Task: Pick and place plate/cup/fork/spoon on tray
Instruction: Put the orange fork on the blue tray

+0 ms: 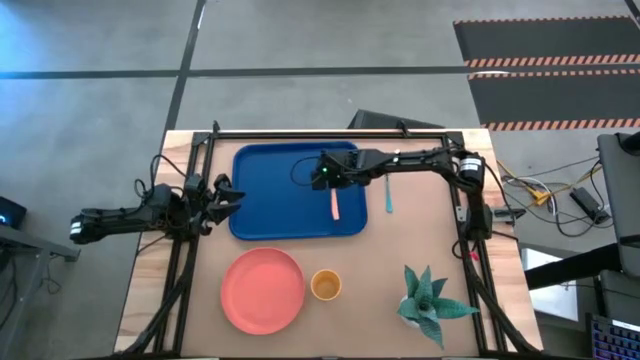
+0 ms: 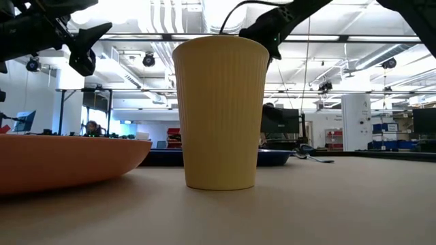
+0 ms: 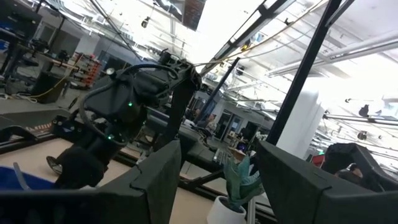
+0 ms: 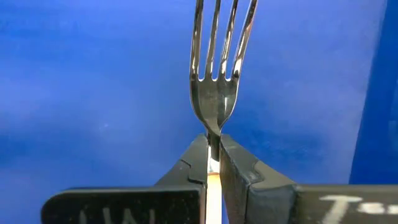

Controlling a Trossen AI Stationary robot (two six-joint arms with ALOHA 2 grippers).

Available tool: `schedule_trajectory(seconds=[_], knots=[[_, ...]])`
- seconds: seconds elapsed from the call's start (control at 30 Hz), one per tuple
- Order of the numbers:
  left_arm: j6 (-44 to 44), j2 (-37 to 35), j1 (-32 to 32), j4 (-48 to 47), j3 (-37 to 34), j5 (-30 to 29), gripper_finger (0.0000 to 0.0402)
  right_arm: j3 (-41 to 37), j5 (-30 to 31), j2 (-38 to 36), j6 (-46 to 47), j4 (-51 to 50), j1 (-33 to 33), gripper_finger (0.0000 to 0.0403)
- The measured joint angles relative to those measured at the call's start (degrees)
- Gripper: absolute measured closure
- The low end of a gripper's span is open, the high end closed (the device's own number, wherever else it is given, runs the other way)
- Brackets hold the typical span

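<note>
The blue tray (image 1: 270, 195) lies at the table's far middle. My right gripper (image 1: 325, 178) is over the tray's right half, shut on the fork (image 4: 214, 93). The fork's orange handle (image 1: 335, 205) shows over the tray. The teal-handled spoon (image 1: 388, 195) lies on the table just right of the tray. The pink plate (image 1: 262, 290) and the yellow-orange cup (image 1: 326, 285) stand on the table near the front edge. My left gripper (image 1: 225, 195) is open and empty beside the tray's left rim. My right gripper pinches the fork's narrow neck (image 4: 213, 134), just behind the tines, between its two fingertips (image 4: 235, 163). The fingers lie along the fork, with the tines pointing ahead of them over the tray (image 4: 93, 93). Whether the fork touches the tray I cannot tell.
A potted green plant (image 1: 428, 300) stands at the front right of the table. In the low view the cup (image 2: 219, 112) and the plate (image 2: 61, 160) fill the foreground. A black frame runs along the table's far edge (image 1: 330, 130).
</note>
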Motion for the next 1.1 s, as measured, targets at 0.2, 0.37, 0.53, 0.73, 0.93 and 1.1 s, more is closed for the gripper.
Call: schedule_trajectory(seconds=[0.2, 0.37, 0.53, 0.73, 0.93, 1.1], knots=[[0.0, 0.1, 0.0, 0.2, 0.0, 0.0, 0.0207, 0.0, -3.1, 2.9, 0.5, 2.9, -0.4, 0.0394], [0.0, 0.3, 0.0, 0.1, 0.0, 0.3, 0.0207, 0.2, -5.2, 6.0, -0.4, 4.1, -0.4, 0.0393], [0.0, 0.3, 0.0, 0.1, 0.0, 0.4, 0.0207, 0.2, -4.3, 5.8, -0.5, 4.1, -0.5, 0.0393], [0.0, 0.3, 0.0, 0.1, 0.0, 0.5, 0.0207, 0.2, -1.6, 5.1, -0.9, 3.1, -1.1, 0.0392], [0.0, 0.3, 0.0, 0.1, 0.0, 0.5, 0.0207, 0.2, -1.5, 5.0, -0.9, 2.1, -1.3, 0.0391], [0.0, 0.3, 0.0, 0.1, 0.0, 0.5, 0.0207, 0.2, -1.4, 5.0, -0.9, 2.5, -1.3, 0.0372]])
